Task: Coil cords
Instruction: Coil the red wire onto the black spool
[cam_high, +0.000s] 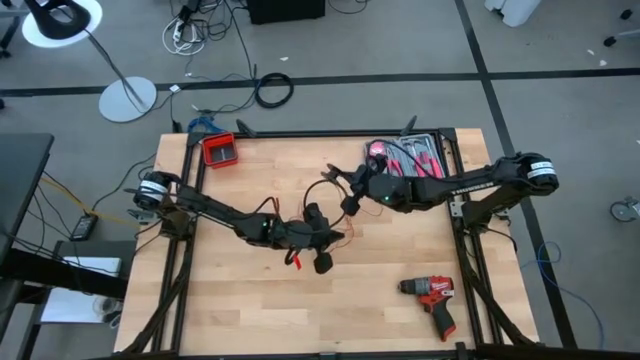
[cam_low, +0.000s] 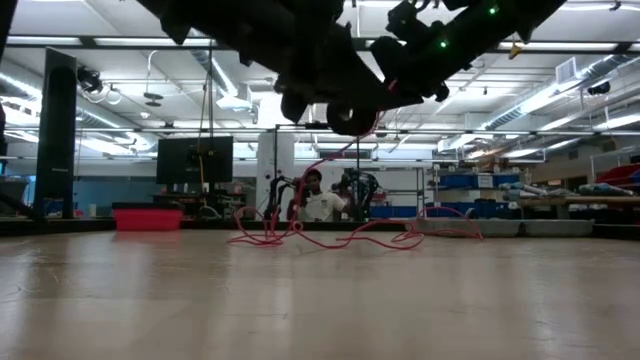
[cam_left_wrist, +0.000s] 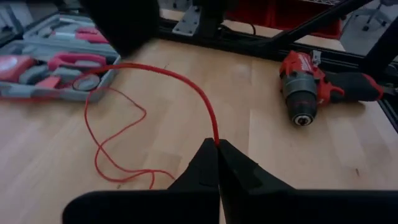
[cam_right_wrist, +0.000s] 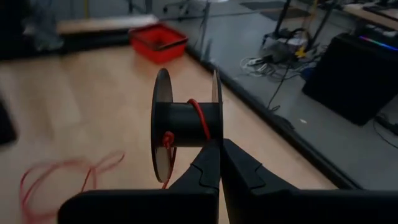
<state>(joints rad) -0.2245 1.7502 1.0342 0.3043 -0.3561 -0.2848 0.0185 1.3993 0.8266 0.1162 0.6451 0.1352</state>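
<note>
Cord: thin red wire (cam_left_wrist: 186, 84), soft and very light, judged likely to kink, tangle or spring off a winding when slack; it lay in loose loops near the middle of the counter (cam_high: 250, 310), one strand rising to the end effectors.
Spool: small black reel (cam_right_wrist: 185, 124) with two thin round flanges and a smooth hub, a few red turns already on it; rigid, light, probably plastic.
Left end effector (cam_left_wrist: 217, 148): fingers fully closed, pinching the red strand at their tips, above the counter's middle.
Right end effector (cam_right_wrist: 220, 151): fingers fully closed, gripping the spool at its lower edge, held just beside the left one and toward the far edge.
Where to hold: judged best on the strand close to the hub, kept lightly taut, since the wire offers little friction between smooth dark pads.
Counter surface: pale wood planks, matte, framed in black rail.
Other items: red drill (cam_high: 432, 296) near the right front corner; tool case (cam_high: 410, 155) at the far right edge; red bin (cam_high: 220, 150) at the far left.
</note>
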